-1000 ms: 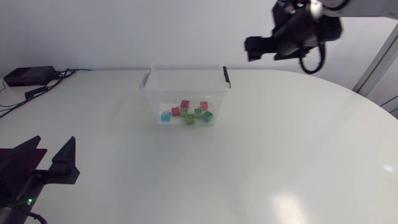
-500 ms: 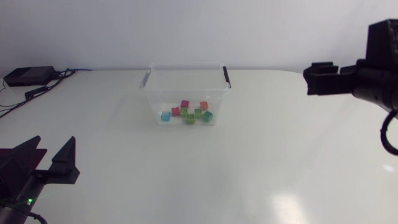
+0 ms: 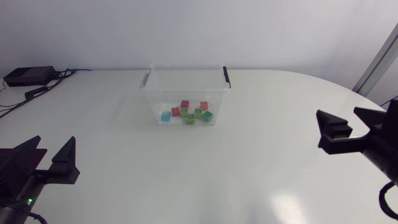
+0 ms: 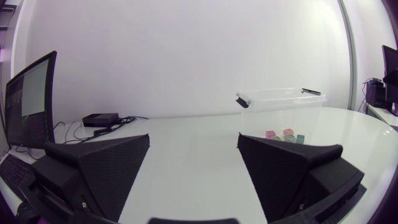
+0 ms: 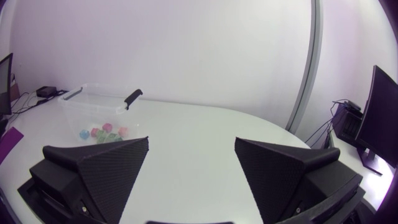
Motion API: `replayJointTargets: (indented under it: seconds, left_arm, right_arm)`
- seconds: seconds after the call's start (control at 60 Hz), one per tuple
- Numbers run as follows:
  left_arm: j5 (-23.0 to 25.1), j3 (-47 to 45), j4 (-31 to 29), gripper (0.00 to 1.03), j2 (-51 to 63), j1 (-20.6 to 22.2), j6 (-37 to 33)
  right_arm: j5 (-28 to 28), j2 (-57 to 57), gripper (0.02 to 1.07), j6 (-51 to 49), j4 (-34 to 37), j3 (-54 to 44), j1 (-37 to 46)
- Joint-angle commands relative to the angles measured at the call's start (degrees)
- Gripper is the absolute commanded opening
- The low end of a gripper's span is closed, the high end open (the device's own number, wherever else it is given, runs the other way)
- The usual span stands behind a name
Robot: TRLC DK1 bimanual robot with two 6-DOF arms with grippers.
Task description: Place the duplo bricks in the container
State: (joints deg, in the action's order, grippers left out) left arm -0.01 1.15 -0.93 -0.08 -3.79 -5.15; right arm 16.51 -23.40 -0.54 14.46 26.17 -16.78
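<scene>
Far across the counter (image 3: 249, 168), the container (image 3: 151, 93) holds all visible duplo bricks (image 3: 187, 113); left pincer (image 3: 55, 147) and right pincer (image 3: 340, 118), both wide open and empty, should park well clear.

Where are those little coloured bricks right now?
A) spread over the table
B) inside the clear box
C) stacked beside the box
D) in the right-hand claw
B: the bricks lie on the floor of the clear container, while the left gripper and the right gripper are open and hold nothing.
</scene>
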Motion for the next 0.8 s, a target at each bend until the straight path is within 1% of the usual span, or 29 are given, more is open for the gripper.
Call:
replayJointTargets:
  seconds: [0.0,0.783]
  left_arm:
    - [0.4,-1.1,0.6,0.99,-0.5,0.2,0.1]
    - [0.0,-1.1,0.9,0.99,0.1,3.8,5.1]
  right_arm:
    - [-1.1,2.5,1.02,-1.0,-2.2,-3.1,1.6]
    - [-16.5,23.4,1.02,0.5,-14.5,-26.2,16.8]
